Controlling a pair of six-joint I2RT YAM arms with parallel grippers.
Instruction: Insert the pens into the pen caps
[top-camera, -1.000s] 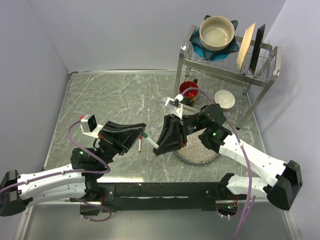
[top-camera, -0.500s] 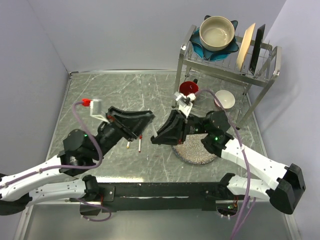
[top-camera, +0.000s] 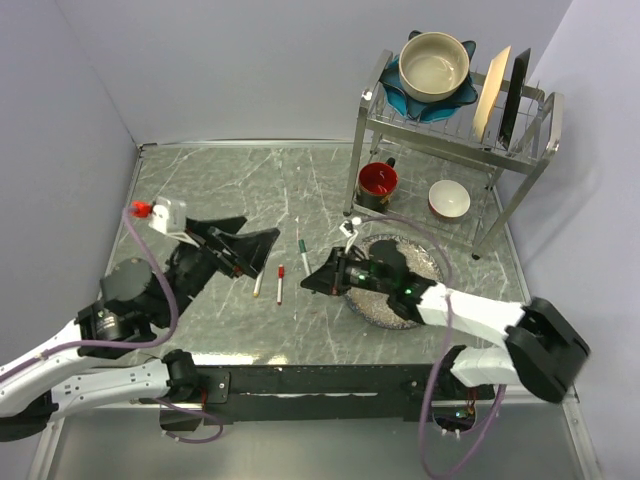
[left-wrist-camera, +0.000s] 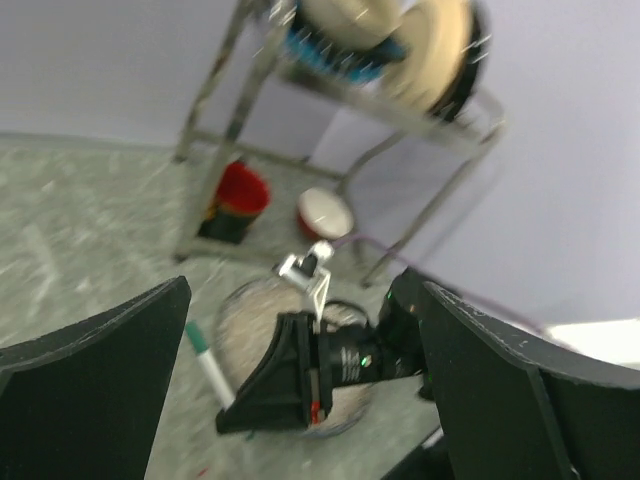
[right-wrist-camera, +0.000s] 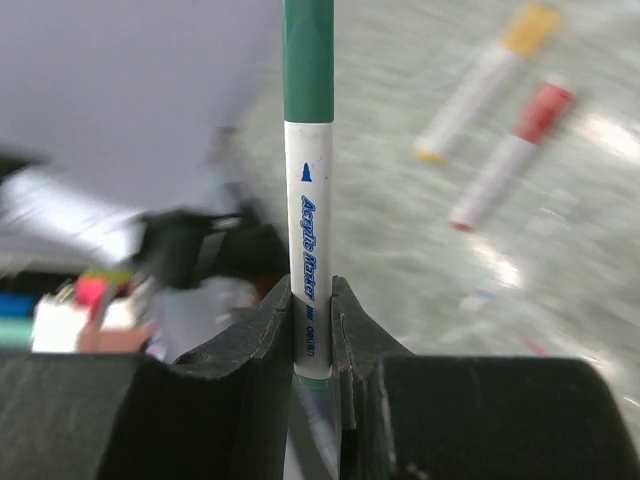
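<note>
L jaws opened; R jaws pinch green pen (right-wrist-camera: 308, 200).

The grey, marble-veined tabletop (top-camera: 220, 190) has two capped pens lying on it side by side left of centre, both pointing roughly away from the near edge: a yellow pen (top-camera: 258, 286), and just to its right, not touching, a red pen (top-camera: 280, 285). Right of them, nearer the front, rests a round speckled plate (top-camera: 382, 312). A wire rack (top-camera: 355, 165) stands on its legs in the far right corner, with a red mug (top-camera: 378, 181) and a small white bowl (top-camera: 449, 199) sitting beneath it.
</note>
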